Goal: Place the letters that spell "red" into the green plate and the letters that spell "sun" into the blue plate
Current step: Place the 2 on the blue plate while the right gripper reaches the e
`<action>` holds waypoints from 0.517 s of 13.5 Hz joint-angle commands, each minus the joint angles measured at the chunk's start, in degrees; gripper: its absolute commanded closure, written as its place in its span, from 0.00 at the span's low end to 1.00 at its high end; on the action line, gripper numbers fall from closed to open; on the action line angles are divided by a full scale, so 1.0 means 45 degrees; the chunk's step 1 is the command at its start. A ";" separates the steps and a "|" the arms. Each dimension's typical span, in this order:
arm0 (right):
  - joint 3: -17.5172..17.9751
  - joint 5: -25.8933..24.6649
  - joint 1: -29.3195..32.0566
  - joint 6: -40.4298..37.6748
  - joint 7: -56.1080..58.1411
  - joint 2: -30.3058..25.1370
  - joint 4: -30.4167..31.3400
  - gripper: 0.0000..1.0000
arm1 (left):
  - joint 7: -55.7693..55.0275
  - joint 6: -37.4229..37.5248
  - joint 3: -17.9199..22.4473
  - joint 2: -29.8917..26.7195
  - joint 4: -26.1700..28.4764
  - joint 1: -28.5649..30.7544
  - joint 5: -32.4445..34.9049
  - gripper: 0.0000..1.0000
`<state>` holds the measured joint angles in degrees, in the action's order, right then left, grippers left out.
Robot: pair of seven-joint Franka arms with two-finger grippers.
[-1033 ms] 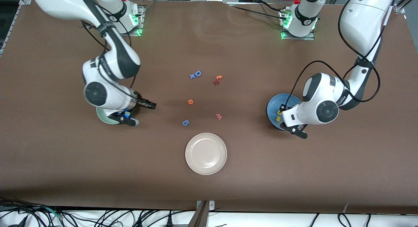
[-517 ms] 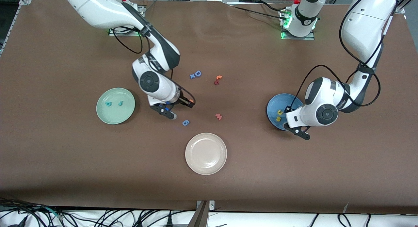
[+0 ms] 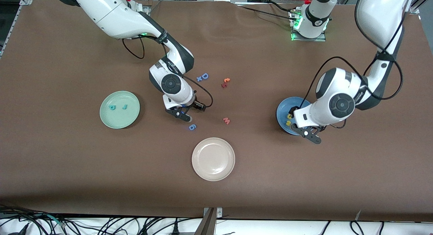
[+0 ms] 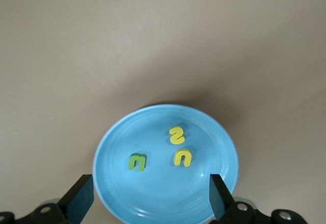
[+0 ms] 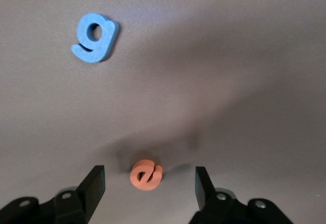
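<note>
The right end effector (image 5: 147,186) hangs over the orange "e" (image 5: 146,174), fingers apart with the letter lying flat on the counter (image 3: 67,167) between them. The left end effector (image 4: 147,203), fingers spread and empty, hangs over the blue plate (image 4: 117,193), which holds the yellow "s" (image 4: 177,135), yellow "u" (image 4: 182,158) and green "n" (image 4: 137,161). The teal "d" (image 3: 112,107) and teal "r" (image 3: 124,106) lie in the green plate (image 3: 115,121).

Both pincers (image 4: 147,203) (image 5: 147,186) open, empty

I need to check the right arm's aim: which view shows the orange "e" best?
The right wrist view: the orange "e" lies clear on the table between the open right gripper fingers. The front view hides it under that arm; the left wrist view misses it.
</note>
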<state>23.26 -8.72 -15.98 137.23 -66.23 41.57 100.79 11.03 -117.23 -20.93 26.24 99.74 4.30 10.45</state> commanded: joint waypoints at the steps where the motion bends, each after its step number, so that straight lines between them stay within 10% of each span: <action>1: -0.0072 -0.0270 -0.0140 0.0305 -0.0516 0.0370 -0.0229 0.23 | -0.0049 0.1240 -0.0075 -0.1530 -0.0267 -0.0154 0.0216 0.00; 7: -0.0072 -0.0133 -0.0160 0.0384 -0.0615 0.0547 -0.0189 0.60 | 0.0088 0.4136 0.0662 -0.3696 -0.2673 -0.0524 -0.0270 0.00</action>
<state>23.23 -8.79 -16.12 138.47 -67.73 42.81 100.49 11.03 -100.35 -20.77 13.43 88.39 3.60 10.38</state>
